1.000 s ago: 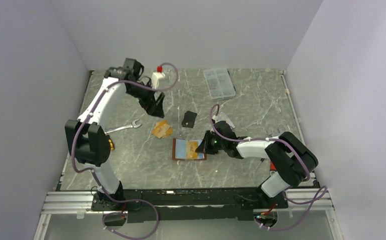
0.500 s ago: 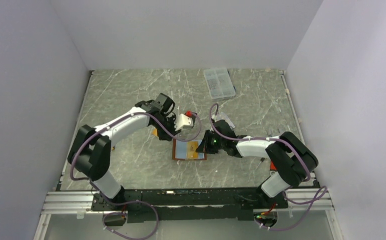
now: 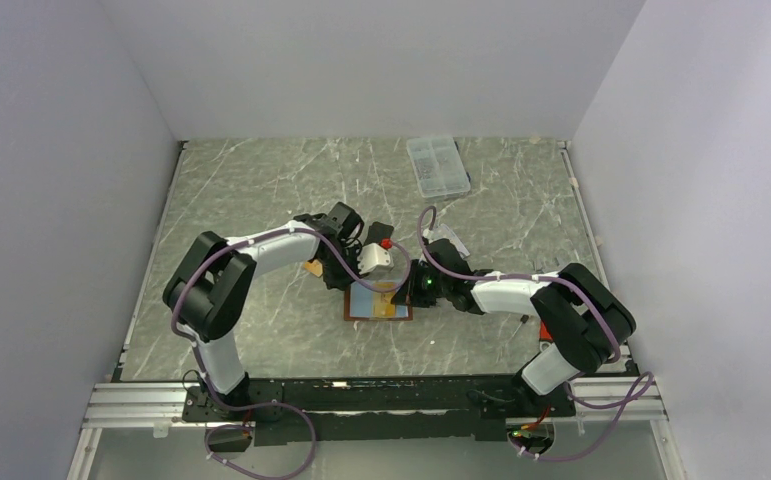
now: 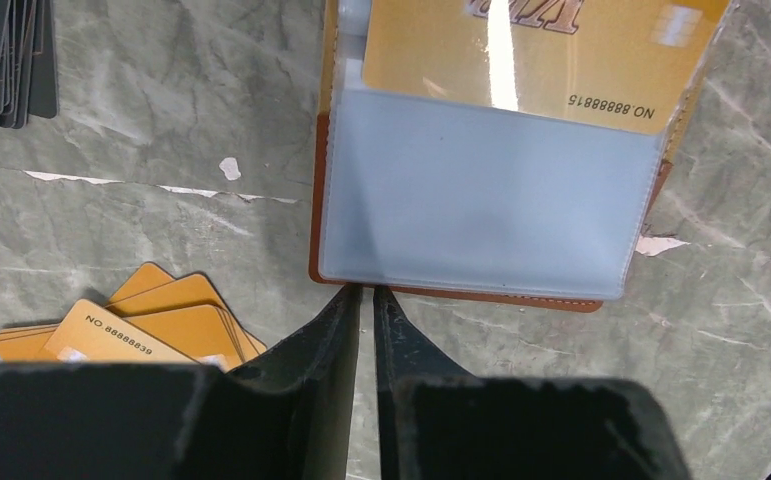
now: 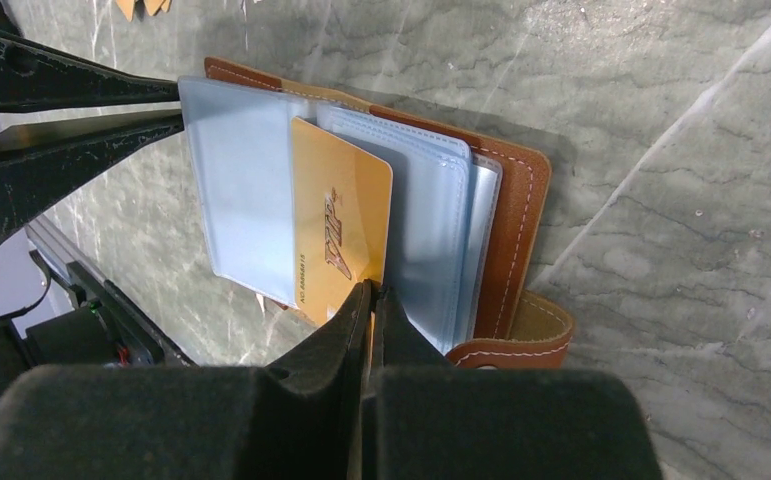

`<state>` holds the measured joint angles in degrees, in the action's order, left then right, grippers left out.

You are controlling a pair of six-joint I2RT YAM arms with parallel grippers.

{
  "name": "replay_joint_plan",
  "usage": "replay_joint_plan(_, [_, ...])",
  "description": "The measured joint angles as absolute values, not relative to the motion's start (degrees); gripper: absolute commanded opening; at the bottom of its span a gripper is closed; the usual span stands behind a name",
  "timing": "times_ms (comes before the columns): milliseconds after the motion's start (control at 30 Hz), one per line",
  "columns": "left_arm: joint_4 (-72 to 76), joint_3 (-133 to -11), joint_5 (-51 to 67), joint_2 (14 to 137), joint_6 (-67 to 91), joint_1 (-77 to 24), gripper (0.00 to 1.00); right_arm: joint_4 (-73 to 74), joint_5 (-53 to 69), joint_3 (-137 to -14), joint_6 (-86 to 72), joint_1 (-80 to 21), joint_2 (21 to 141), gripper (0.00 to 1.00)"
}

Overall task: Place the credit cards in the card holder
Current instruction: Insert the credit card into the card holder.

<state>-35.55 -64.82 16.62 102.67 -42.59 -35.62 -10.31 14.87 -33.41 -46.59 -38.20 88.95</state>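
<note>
The card holder [image 3: 366, 312] lies open, brown leather [image 5: 517, 190] with pale blue-grey pockets [image 4: 481, 190]. My right gripper [image 5: 371, 290] is shut on an orange-tan credit card [image 5: 341, 225] lying across those pockets; I cannot tell whether its far edge is inside one. My left gripper [image 4: 367, 292] has its jaws pinched to a thin slit on the holder's opposite edge. In the top view the two grippers, left [image 3: 356, 280] and right [image 3: 401, 290], face each other across the holder. More orange-tan cards [image 4: 146, 325] and black cards [image 4: 6, 60] lie on the table beside it.
A clear plastic compartment box [image 3: 438, 165] stands at the back right of the marble table [image 3: 261, 180]. Small white scraps [image 4: 228, 168] lie near the holder. Grey walls close in the table on three sides.
My left arm swung from the back left of the table down to the card holder, and its jaws closed from wide open onto the holder's edge. The right gripper and its card stayed put.
</note>
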Motion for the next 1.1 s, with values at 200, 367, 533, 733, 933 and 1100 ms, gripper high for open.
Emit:
replay_joint_plan(200, [-35.07,-64.6,15.86,102.69,-42.26,-36.1,0.15,-10.39,14.87,-33.43,-46.83,-38.2,88.95,0.0])
replay_joint_plan(367, [-34.72,-64.31,15.03,102.67,-42.22,-36.6,0.15,-10.83,14.41,-33.52,-47.53,-38.2,89.21,0.0])
replay_joint_plan(533, [-33.82,-63.44,14.85,102.1,-42.35,-36.75,0.14,-11.9,13.69,-33.54,-48.64,-38.2,89.69,0.0])
replay_joint_plan(733, [-33.26,-62.96,14.66,101.73,-42.37,-36.86,0.14,-12.38,12.93,-33.54,-49.56,-38.74,89.89,0.0])
replay_joint_plan(933, [-33.15,-62.85,14.68,101.71,-42.35,-36.86,0.13,-12.8,12.27,-33.54,-49.69,-39.99,89.91,0.0])
replay_joint_plan(1100, [-33.15,-62.85,14.66,101.67,-42.35,-36.86,0.12,-12.95,12.05,-33.54,-49.5,-41.17,89.91,0.0])
